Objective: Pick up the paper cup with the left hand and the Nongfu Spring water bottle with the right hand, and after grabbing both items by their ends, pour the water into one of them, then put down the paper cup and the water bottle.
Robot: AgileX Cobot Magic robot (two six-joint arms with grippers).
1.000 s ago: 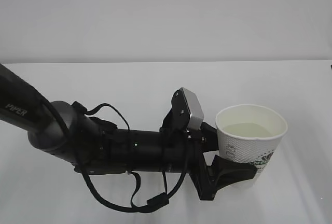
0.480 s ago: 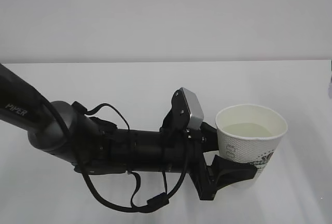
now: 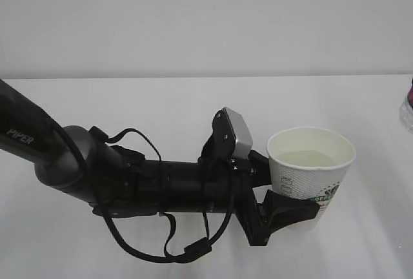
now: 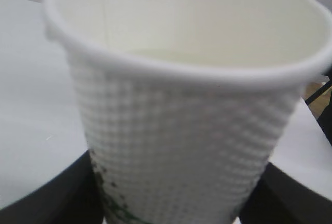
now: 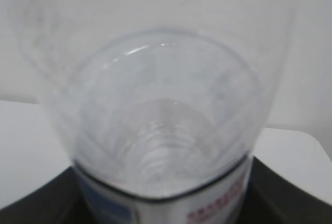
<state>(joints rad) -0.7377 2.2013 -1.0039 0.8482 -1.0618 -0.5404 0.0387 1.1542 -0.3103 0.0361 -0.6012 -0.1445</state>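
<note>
From the exterior view we are seeing the left hand (image 3: pixel 284 209) reaching in from nine o'clock, its PIPER-marked arm (image 3: pixel 39 143) lying nearly level over the white table (image 3: pixel 161 104), fingers clamped on the lower wall of the paper cup (image 3: pixel 312 166). The cup is standing upright at about four o'clock in that view, with the water (image 3: pixel 310 158) showing as a pale pool inside. The left wrist view is giving mostly the cup's dimpled wall and rim, between the dark fingers. The Nongfu Spring water bottle (image 5: pixel 161 146) is showing plainly only in the right wrist view, blurred; the right hand (image 5: pixel 166 203) is gripping it, we think, dark fingers flanking it at five and seven o'clock.
</note>
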